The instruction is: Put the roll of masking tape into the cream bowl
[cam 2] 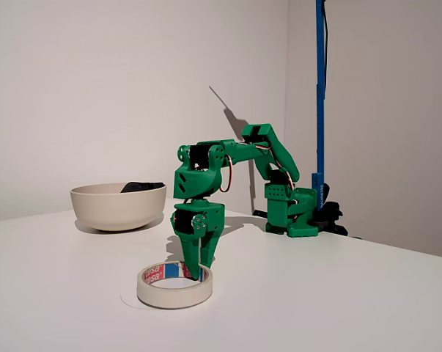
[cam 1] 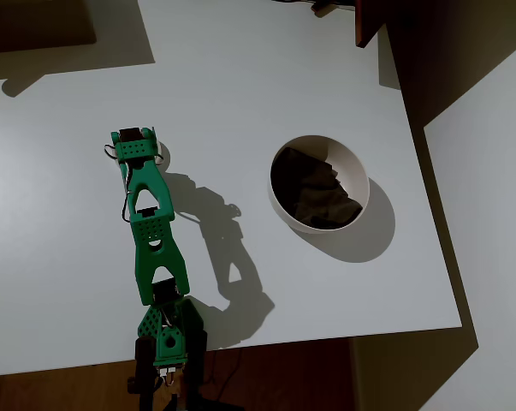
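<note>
- White table [cam 2: 338, 308] — a matte top that carries everything; in the overhead view its surface [cam 1: 240, 86] is crossed by the arm's long shadow.
- Green arm [cam 2: 235, 158]: its base stands at the far side of the table in the fixed view, beside a blue upright pole [cam 2: 320, 95], and it folds forward and down toward the camera. In the overhead view the arm [cam 1: 151, 231] runs along the left part of the table.
- Cream bowl [cam 2: 118, 207]: sits well apart from the arm, left of it and farther back in the fixed view. In the overhead view the bowl [cam 1: 319, 184] lies to the right of the arm, and something dark and crumpled rests inside it.
- Gripper [cam 2: 199, 265]: points straight down, its fingers drawn narrowly together. One tip reaches into the ring's hole at its far wall, the other is outside behind it; whether they pinch that wall I cannot tell.
- Roll of masking tape [cam 2: 174, 286]: lies flat on the table directly under the gripper, well in from the table's edges, far from the bowl.
- Writing — the inner core of the roll carries red and blue print with white letters; the part in sight seems to read "tesa", though it is small.
</note>
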`<state>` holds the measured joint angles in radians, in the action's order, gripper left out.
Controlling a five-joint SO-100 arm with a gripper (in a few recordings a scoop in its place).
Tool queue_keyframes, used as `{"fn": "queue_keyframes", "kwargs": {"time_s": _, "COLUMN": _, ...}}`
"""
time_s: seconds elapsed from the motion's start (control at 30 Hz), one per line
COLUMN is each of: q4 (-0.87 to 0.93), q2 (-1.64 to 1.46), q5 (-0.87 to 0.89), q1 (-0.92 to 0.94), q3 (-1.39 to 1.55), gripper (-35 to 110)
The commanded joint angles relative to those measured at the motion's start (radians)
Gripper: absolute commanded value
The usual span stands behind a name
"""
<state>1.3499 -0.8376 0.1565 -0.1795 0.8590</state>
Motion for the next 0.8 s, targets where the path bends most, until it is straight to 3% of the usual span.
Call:
{"fn": "queue_keyframes", "kwargs": {"time_s": 0.0, "q4": 0.014, "q2": -0.087, "q5": 0.017, "q1": -0.031, "q3": -0.040, "gripper": -8}}
{"fn": "queue_keyframes", "kwargs": {"time_s": 0.47, "q4": 0.265, "q2": -0.531, "q5": 0.025, "q1": -0.044, "q3": -0.169, "gripper": -8}}
{"fn": "queue_keyframes", "kwargs": {"time_s": 0.77, "q4": 0.325, "q2": -0.894, "q5": 0.023, "q1": 0.031, "q3": -0.189, "gripper": -8}}
